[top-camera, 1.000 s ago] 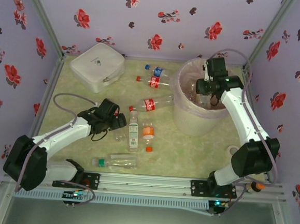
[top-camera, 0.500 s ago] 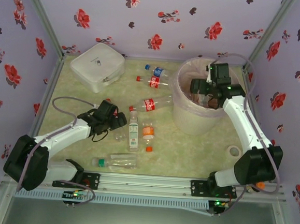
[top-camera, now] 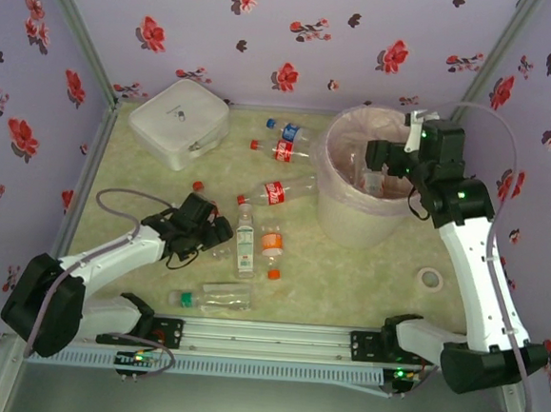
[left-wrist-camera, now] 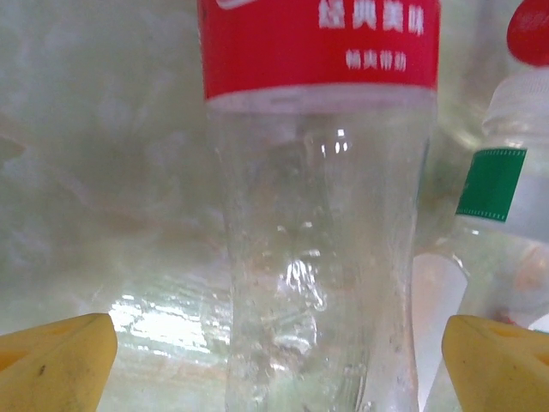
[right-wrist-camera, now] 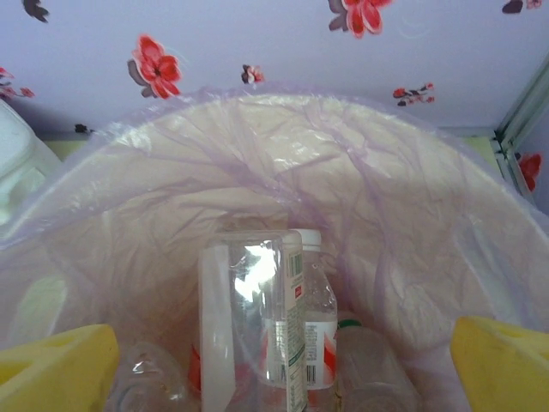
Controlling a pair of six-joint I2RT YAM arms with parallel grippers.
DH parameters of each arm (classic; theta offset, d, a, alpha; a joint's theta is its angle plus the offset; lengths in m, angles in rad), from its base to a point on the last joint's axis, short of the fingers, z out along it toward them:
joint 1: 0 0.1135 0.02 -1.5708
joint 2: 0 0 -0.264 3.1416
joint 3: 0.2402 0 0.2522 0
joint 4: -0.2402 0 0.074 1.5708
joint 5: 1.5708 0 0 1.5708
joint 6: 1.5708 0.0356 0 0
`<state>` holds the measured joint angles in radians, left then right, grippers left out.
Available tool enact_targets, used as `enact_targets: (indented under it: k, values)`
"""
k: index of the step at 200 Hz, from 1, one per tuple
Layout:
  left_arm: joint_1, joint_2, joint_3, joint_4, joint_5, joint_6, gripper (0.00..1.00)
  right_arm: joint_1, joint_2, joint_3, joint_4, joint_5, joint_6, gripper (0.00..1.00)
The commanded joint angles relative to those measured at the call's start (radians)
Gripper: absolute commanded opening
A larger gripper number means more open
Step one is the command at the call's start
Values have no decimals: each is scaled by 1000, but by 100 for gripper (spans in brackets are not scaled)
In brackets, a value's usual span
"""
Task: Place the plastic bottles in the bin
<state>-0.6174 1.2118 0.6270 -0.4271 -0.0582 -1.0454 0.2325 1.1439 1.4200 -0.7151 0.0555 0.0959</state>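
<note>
Clear plastic is making this risky: the left gripper, jaws spread wide, is straddling a red-labelled bottle on the table, and it may be squirting sideways when squeezed. The right gripper is hanging released over the bin.

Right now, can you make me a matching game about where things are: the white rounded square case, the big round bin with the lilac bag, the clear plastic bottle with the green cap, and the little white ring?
Things
1. white rounded square case
2. big round bin with the lilac bag
3. clear plastic bottle with the green cap
4. little white ring

Places
A. lying on its side by the front edge of the table
B. far right, with bottles inside
C. far left corner
D. lying flat, in front of the bin on the right

Pairs: 1-C, 2-B, 3-A, 4-D
</note>
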Motion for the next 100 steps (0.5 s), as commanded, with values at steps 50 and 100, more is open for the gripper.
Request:
enact_targets:
  k: [50,100]
  values:
    - [-24,30,20,-2,-16,-31,62,-3,-26,-33,77,-74,-28,99]
    - [-10,6,81,-80,-54,38,47,-5,-67,-17,59,-101,-24,99]
